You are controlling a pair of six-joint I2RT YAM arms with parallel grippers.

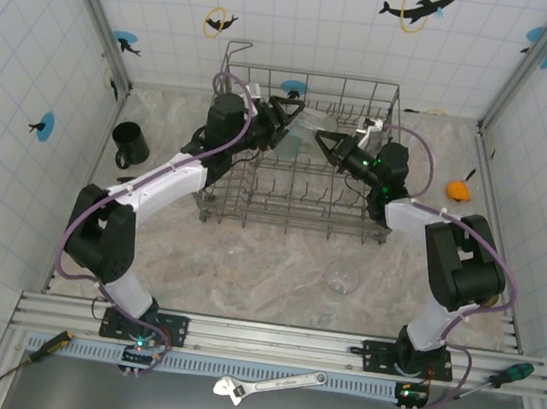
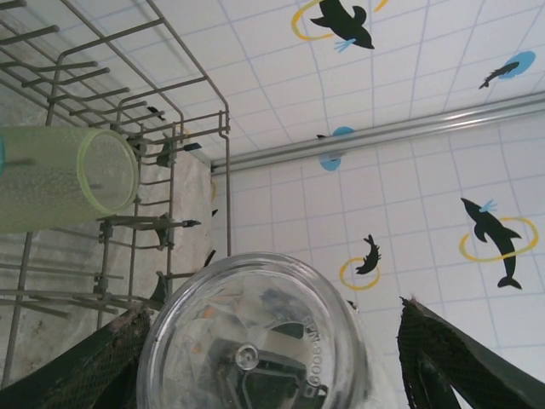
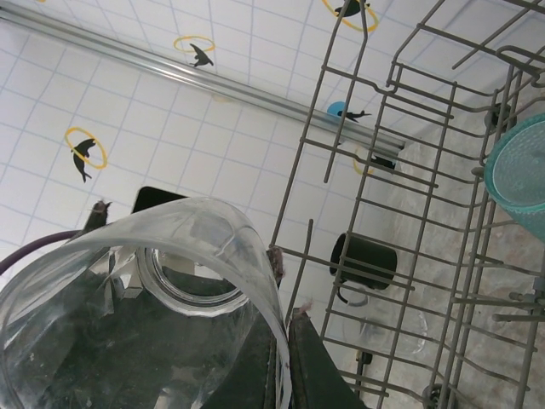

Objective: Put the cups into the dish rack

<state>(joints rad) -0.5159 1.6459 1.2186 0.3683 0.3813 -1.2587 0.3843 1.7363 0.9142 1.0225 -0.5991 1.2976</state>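
A clear cup (image 1: 309, 124) hangs on its side over the back of the dish rack (image 1: 253, 207), between both grippers. My right gripper (image 1: 324, 143) (image 3: 289, 285) is shut on the clear cup's rim (image 3: 213, 230), one finger inside and one outside. My left gripper (image 1: 289, 121) (image 2: 272, 311) stands open around the cup's base (image 2: 255, 341), and a gap shows at its right finger (image 2: 451, 358). A pale green cup (image 2: 68, 179) and a teal cup (image 3: 519, 170) lie in the rack. A black mug (image 1: 130, 145) (image 3: 366, 260) stands on the table to the rack's left.
Another clear tumbler (image 1: 341, 279) stands on the table in front of the rack. A small orange object (image 1: 459, 190) lies at the right near the wall. Tiled walls close in the back and both sides. Tools lie on the near ledge (image 1: 270, 384).
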